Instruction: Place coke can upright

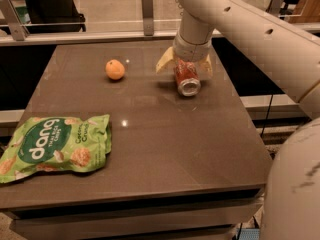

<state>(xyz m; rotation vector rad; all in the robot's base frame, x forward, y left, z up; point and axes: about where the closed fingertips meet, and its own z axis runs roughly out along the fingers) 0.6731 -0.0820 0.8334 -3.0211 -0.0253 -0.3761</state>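
Observation:
The coke can (186,78), red with a silver end, lies on its side on the brown table (150,134), its end facing the camera. My gripper (183,65) has come down over the can's far part, with one pale yellow finger (163,63) to the can's left and the other to its right. The fingers stand open around the can. The wrist hides the can's rear end.
A round orange fruit (115,69) sits left of the can. A green Dang snack bag (52,148) lies flat at the front left. The table's right edge is close to the can. A rail with posts runs behind the table.

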